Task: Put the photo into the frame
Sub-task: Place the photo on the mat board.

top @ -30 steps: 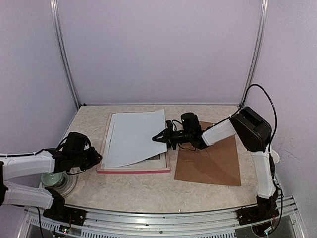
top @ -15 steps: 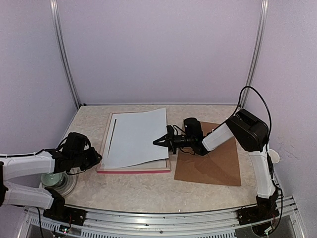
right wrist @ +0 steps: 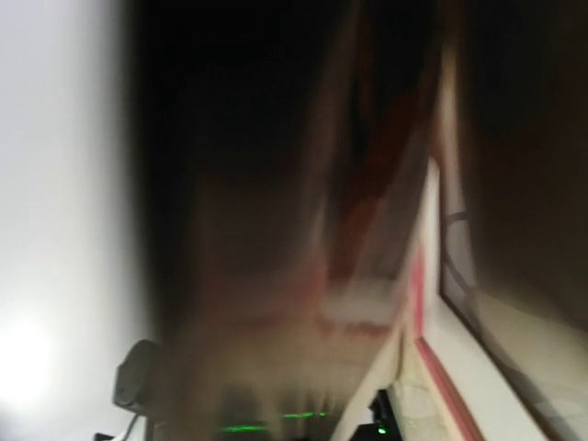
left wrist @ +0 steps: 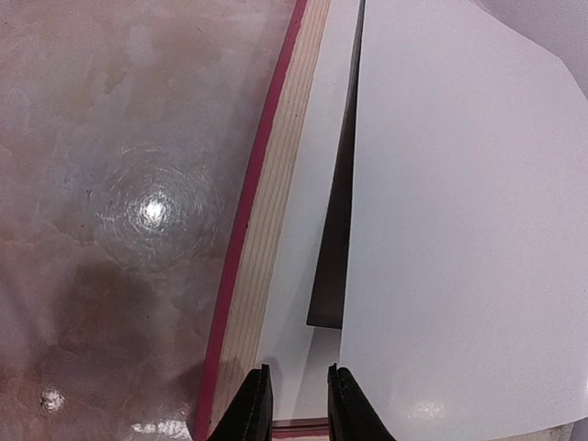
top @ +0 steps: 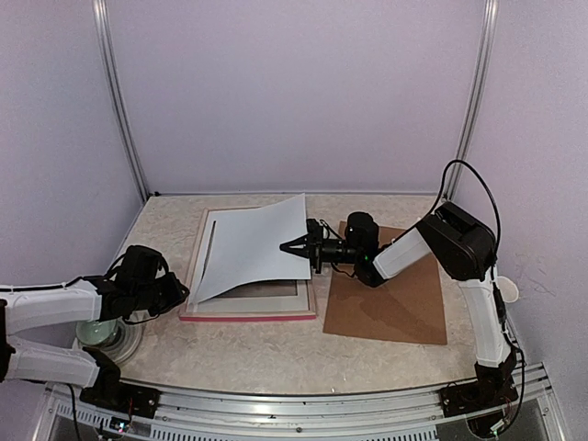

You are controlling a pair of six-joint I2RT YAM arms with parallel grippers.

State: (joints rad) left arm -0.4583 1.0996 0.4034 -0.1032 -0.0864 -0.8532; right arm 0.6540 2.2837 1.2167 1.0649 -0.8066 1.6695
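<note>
The frame (top: 248, 313) lies flat on the table with its pink-red moulding (left wrist: 249, 211) showing along its edges. The photo (top: 248, 248) is turned white back up (left wrist: 459, 230) and hangs tilted over the frame. Its right side is raised and its left side is low. My right gripper (top: 292, 246) is shut on the photo's right edge; the right wrist view is a blur of dark and reddish tones. At the frame's near left corner my left gripper (top: 180, 292) has its jaws a narrow gap apart (left wrist: 296, 372), with nothing between them.
A brown backing board (top: 390, 299) lies flat to the right of the frame, under my right arm. A white mat (top: 276, 290) shows inside the frame below the lifted sheet. A round pale object (top: 106, 333) sits under my left arm.
My right gripper has shut on the photo's right edge and lifted it, so the sheet has come up off the frame. My left arm has not moved.
</note>
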